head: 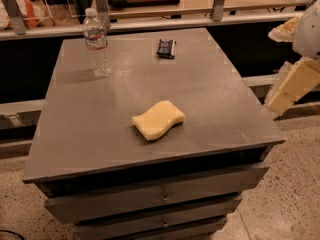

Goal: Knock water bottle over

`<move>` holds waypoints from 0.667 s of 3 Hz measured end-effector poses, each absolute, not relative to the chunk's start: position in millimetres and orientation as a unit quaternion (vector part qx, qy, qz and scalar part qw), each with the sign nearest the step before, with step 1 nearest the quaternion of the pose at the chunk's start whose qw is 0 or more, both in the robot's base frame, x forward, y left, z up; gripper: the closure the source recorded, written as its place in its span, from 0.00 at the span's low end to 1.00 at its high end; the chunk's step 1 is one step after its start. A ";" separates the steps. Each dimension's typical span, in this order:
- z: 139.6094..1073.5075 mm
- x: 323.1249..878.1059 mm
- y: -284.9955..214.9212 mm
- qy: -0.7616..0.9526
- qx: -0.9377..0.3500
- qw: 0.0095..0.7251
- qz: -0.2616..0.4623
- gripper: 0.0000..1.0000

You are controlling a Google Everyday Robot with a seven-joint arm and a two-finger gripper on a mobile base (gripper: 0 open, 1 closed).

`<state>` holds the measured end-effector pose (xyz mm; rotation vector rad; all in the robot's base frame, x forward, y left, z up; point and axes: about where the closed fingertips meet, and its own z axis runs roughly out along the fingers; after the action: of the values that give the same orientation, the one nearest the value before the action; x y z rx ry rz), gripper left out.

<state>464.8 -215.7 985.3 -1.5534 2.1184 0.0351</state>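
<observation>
The water bottle [96,41] stands upright near the far left corner of the grey table top [200,94]. It is clear and ribbed, with a white cap and a narrow label band. My gripper [292,84] shows as cream and white parts at the right edge of the camera view, off the table's right side. It is far from the bottle and touches nothing.
A yellow sponge [158,119] lies in the middle front of the table. A small dark packet [165,48] lies near the far edge, right of the bottle. Drawers [160,196] sit under the top. A rail and counter run behind the table.
</observation>
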 end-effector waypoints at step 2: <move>992.9 540.0 -162.3 0.728 -0.527 0.413 0.149 0.00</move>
<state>540.0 -162.3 992.9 -1.3258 1.8305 0.3757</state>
